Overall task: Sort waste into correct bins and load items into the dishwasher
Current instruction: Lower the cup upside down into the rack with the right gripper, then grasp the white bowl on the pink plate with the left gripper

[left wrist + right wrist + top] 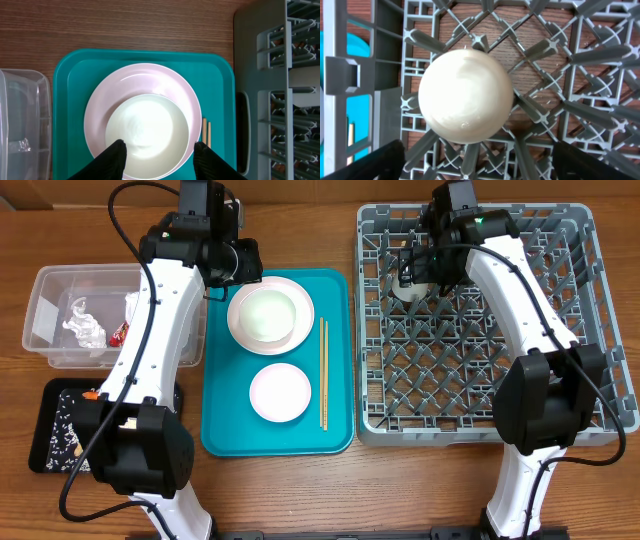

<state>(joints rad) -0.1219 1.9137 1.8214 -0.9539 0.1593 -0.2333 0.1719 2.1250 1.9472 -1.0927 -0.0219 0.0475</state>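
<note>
In the left wrist view my left gripper (159, 150) hangs open over a small white bowl (147, 132) that sits in the round pale pink plate (97, 107). Its fingers stand either side of the bowl's near rim. Overhead, this gripper (238, 265) is at the back edge of that plate (240, 320). A small pale pink plate and the chopsticks (323, 375) lie on the teal tray. My right gripper (480, 162) is wide open above a small white cup (465, 97), which rests upside down on the pegs of the grey dishwasher rack (600, 65).
The teal tray (220, 430) lies between the bins and the rack (600, 380). At the left, a clear tub (45, 280) holds white tissue (85, 325) and a red wrapper (120, 332). In front of it, a black tray (45, 455) holds rice-like scraps.
</note>
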